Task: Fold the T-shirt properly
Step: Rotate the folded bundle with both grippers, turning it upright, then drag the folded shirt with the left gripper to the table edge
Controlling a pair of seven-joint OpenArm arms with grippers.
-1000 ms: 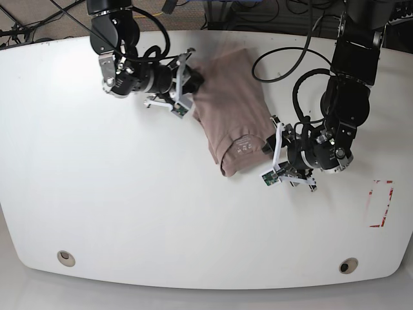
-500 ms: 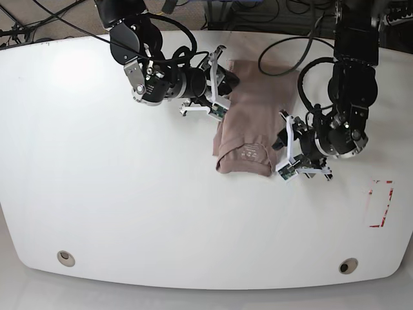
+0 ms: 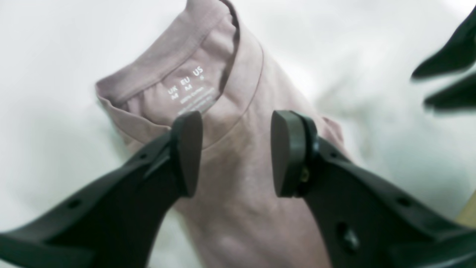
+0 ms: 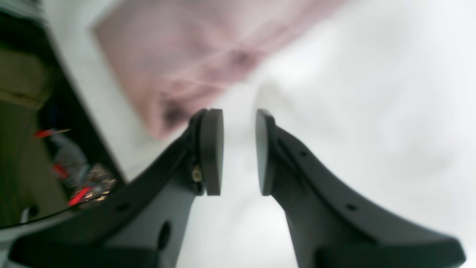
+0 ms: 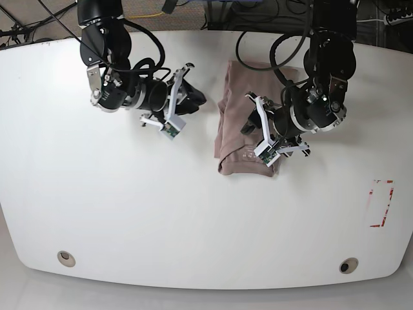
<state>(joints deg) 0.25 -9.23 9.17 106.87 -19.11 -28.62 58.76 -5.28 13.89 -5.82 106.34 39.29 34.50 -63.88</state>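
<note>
**Folded shirt, both grippers empty**

Landmark: T-shirt (image 5: 237, 123), a compact folded bundle on the table (image 5: 97, 206), toward the far edge, collar and size label at its near end.

1. Right gripper (image 5: 188, 98): just left of the T-shirt, clear of it. Jaws slightly parted, nothing between them; apparently backed off so the fold lies undisturbed.

2. Left gripper (image 3: 234, 152): over the T-shirt's right half, above the collar. Jaws apart, holding no cloth; probably placed to press or check the fold.
</note>
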